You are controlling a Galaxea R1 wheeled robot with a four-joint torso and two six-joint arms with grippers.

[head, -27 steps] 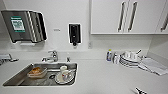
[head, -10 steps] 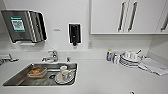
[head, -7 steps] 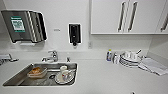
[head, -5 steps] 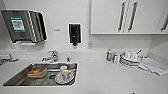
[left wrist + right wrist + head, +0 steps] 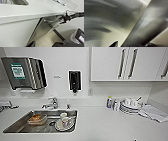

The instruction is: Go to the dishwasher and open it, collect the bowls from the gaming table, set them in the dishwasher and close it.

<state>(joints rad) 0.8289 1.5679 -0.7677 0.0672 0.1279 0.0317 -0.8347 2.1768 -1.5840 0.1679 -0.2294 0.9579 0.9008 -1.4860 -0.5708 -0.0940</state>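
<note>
I see the dishwasher under the white counter, its silver door tipped out a bit. The right gripper is at its handle; I cannot tell its fingers.

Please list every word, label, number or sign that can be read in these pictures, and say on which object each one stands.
None can be read.
Green label on the paper towel dispenser: it carries print, too blurred to read.
Small mark on the wall beside the soap dispenser: too small to read.
Bottle by the stack of plates: label blurred.
Screen-like panel in the left wrist view: nothing legible.
</note>
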